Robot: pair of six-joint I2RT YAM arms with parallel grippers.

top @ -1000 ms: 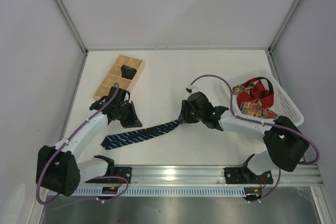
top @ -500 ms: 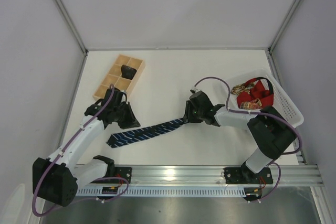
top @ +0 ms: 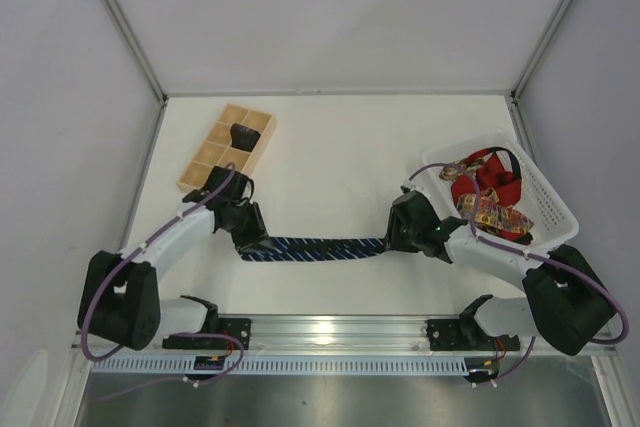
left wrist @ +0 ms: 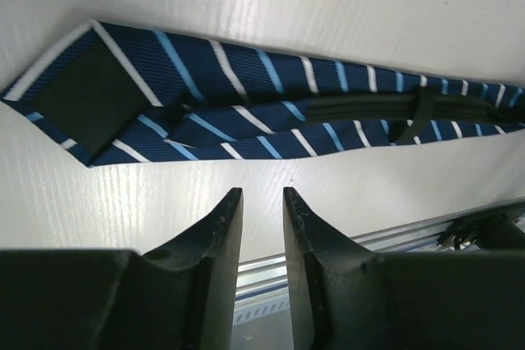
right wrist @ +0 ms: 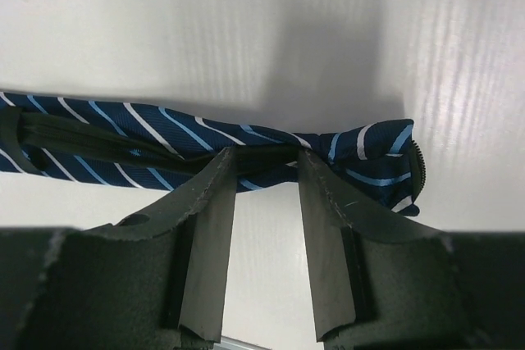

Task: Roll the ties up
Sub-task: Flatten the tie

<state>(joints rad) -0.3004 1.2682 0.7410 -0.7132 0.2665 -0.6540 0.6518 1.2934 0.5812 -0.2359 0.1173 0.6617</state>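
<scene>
The navy tie (top: 315, 247) with thin pale blue and white diagonal stripes lies stretched out almost straight across the near part of the white table (top: 330, 157), running from one arm to the other. Its underside faces up, with the centre seam and the dark keeper loop showing in the left wrist view. Its broad pointed end lies at the left arm and its narrow end at the right. The left gripper (left wrist: 262, 196) hovers just above the broad end. Its jaws are parted by a narrow gap with nothing between them and they do not touch the fabric. The right gripper (right wrist: 264, 161) stands over the narrow end, its two fingertips on either side of the fabric, which bunches thin between them, so it appears to pinch the tie. The last short bit of the tie folds over just beyond the fingers. At the far left sits a wooden divided tray (top: 213, 155) with one dark rolled bundle (top: 243, 135) in a far compartment. At the right, a white plastic basket (top: 545, 202) holds a red tie (top: 490, 179) and a gold-patterned tie (top: 490, 209) heaped together.
</scene>
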